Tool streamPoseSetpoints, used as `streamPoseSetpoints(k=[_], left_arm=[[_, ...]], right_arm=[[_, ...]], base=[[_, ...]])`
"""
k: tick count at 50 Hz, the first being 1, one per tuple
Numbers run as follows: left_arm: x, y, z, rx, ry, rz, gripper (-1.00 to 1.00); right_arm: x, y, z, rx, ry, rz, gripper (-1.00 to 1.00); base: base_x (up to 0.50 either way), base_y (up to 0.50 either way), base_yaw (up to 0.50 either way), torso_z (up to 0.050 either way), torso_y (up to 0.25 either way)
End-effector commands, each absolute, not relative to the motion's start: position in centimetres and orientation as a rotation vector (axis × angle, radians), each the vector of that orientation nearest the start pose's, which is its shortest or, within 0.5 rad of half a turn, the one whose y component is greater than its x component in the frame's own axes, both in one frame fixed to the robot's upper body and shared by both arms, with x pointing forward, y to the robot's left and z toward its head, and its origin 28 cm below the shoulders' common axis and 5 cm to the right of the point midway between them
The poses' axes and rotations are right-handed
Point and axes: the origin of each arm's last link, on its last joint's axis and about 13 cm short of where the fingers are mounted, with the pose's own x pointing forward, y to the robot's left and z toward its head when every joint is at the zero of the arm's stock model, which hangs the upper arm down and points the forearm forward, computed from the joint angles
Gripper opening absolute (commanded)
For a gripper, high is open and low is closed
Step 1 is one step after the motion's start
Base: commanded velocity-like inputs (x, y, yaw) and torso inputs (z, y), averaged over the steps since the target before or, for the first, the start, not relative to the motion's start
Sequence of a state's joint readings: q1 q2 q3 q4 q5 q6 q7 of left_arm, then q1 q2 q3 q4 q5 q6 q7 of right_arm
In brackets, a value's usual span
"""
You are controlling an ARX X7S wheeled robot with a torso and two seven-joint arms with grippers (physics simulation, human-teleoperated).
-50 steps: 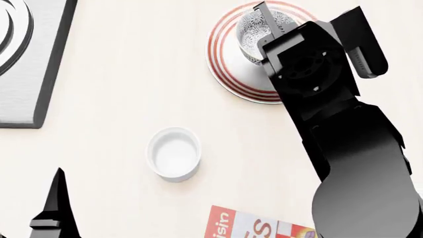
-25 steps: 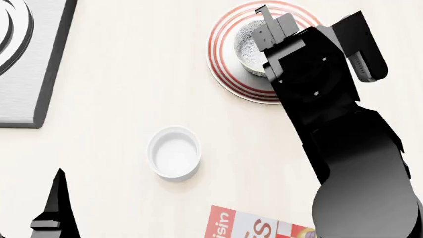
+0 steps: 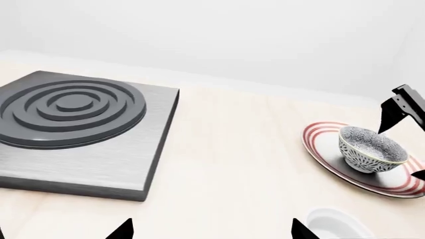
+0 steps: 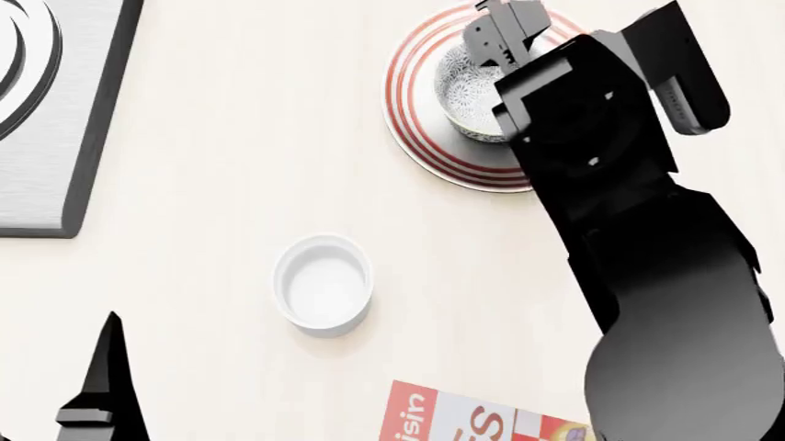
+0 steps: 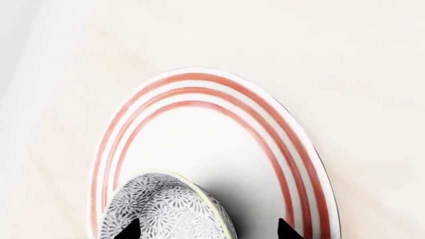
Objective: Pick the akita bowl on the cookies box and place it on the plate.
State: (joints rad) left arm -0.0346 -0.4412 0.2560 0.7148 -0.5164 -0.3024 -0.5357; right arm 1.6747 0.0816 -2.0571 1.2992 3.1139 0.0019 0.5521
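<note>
The right hand (image 4: 501,35) hovers spread over the grey-and-white speckled akita bowl (image 4: 470,90), which sits released at about the middle of the red-ringed white plate (image 4: 415,110). Placement looks finished; next it should lift clear.

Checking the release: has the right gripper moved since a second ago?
Yes. The right gripper has moved slightly, still over the akita bowl.

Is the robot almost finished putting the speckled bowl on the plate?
Nearly. The akita bowl already sits on the plate, away from the cookies box. The right gripper hovers over the bowl, fingertips apart, apparently released. What's left is pulling that arm clear.
</note>
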Motion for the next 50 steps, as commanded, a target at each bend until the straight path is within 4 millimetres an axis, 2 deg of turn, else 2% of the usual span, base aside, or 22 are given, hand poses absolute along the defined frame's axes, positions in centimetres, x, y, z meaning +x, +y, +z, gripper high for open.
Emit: streamPoseSetpoints(k=[1, 11, 26, 33, 43, 44, 47, 49, 50], left_arm=[[18.1, 20.2, 13.0, -0.126, -0.214, -0.064, 1.00], [17.7, 20.0, 13.1, -0.123, -0.222, -0.079, 1.00], [17.5, 20.0, 13.4, -0.121, -0.230, -0.079, 1.00], [17.5, 20.0, 13.5, -0.121, -0.233, -0.079, 1.00], [17.5, 20.2, 13.8, -0.128, -0.238, -0.075, 1.00], [17.5, 20.1, 13.8, -0.128, -0.239, -0.076, 1.00], [17.4, 20.1, 13.9, -0.127, -0.242, -0.077, 1.00], [17.4, 20.1, 13.7, -0.127, -0.240, -0.077, 1.00], [17.4, 20.1, 13.7, -0.127, -0.239, -0.077, 1.00]], right_arm=[[43.3, -6.9, 31.4, 0.923, 0.338, -0.304, 1.00], [42.9, -7.6, 33.2, 0.881, 0.298, -0.269, 1.00], [39.5, -8.3, 33.4, 0.841, 0.236, -0.248, 1.00], [38.2, -8.3, 32.9, 0.820, 0.215, -0.228, 1.00], [34.7, -7.8, 32.4, 0.701, 0.088, -0.138, 1.00], [33.8, -7.7, 32.2, 0.676, 0.070, -0.099, 1.00], [33.0, -7.7, 31.8, 0.646, 0.043, -0.089, 1.00], [32.3, -7.9, 30.6, 0.592, -0.056, -0.050, 1.00], [32.1, -7.9, 30.2, 0.573, -0.039, -0.065, 1.00]], base=[[0.00, 0.00, 0.00, 0.000, 0.000], [0.00, 0.00, 0.00, 0.000, 0.000], [0.00, 0.00, 0.00, 0.000, 0.000], [0.00, 0.00, 0.00, 0.000, 0.000], [0.00, 0.00, 0.00, 0.000, 0.000], [0.00, 0.00, 0.00, 0.000, 0.000], [0.00, 0.00, 0.00, 0.000, 0.000], [0.00, 0.00, 0.00, 0.000, 0.000], [0.00, 0.00, 0.00, 0.000, 0.000]])
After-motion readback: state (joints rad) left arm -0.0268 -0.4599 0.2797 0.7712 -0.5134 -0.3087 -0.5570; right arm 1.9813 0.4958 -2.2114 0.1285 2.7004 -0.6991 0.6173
